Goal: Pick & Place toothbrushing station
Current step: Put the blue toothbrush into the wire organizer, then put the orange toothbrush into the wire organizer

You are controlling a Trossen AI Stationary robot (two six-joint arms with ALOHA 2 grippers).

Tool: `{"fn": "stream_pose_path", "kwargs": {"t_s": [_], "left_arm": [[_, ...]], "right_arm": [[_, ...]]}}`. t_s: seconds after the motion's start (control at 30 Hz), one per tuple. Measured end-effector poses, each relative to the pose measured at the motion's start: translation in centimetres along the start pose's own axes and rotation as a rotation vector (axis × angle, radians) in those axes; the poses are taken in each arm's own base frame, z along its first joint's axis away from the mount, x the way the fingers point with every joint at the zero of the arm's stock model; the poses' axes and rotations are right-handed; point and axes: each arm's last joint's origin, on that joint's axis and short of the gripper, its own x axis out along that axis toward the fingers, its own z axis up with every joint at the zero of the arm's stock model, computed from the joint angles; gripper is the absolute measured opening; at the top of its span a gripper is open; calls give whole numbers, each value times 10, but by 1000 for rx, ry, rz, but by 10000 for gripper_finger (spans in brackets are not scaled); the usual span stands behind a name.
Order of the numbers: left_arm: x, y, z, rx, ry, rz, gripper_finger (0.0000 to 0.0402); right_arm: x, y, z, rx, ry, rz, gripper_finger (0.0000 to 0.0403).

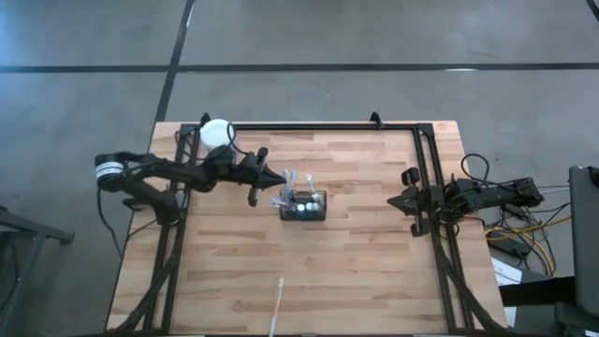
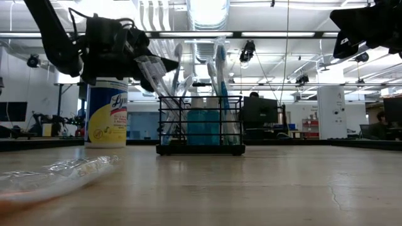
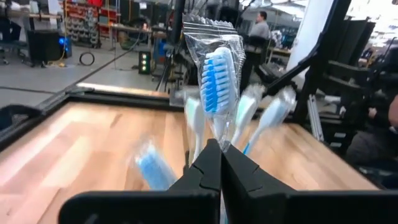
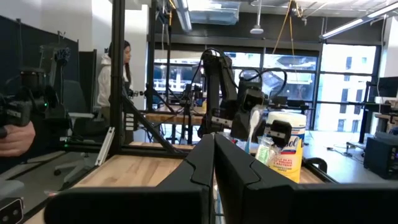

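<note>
The toothbrushing station, a small black mesh holder, stands near the table's middle with several toothbrushes upright in it; it also shows in the low view. My left gripper is just left of the holder, above its left end. It is shut on a toothbrush with blue and white bristles in a clear wrapper. My right gripper is shut and empty at the table's right edge, far from the holder. My left gripper pinches the wrapped toothbrush between its two fingers just below the brush head, wrapper and all. The fingers come from the table's left, about level. The head sticks out past the fingertips, clear of the table. The fingers hide the handle end.
A yellow canister with a white lid stands at the far left corner, behind my left arm. A clear wrapped item lies near the table's near edge. A black frame runs along the far and right sides. People show in the room beyond.
</note>
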Motion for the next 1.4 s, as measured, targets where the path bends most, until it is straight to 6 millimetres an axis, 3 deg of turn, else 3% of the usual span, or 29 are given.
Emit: {"fn": "stream_pose_path", "kwargs": {"t_s": [0.43, 0.73, 0.87, 1.1, 1.27, 1.4], "left_arm": [[10, 5, -30, 26, 77, -8, 0], [11, 6, -36, 66, 92, -17, 6], [11, 5, -37, 58, 104, -26, 43], [9, 3, -30, 71, 94, -50, 154], [4, -1, -13, 104, 45, -46, 216], [-3, -7, 4, 129, 19, -34, 240]], "right_arm": [[0, 0, 0, 0, 0, -1, 8], [0, 0, 0, 6, 1, -1, 8], [0, 0, 0, 8, 1, 1, 8], [0, 0, 0, 19, 2, 2, 8], [0, 0, 0, 19, 2, 1, 8], [0, 0, 0, 19, 3, 2, 8]]}}
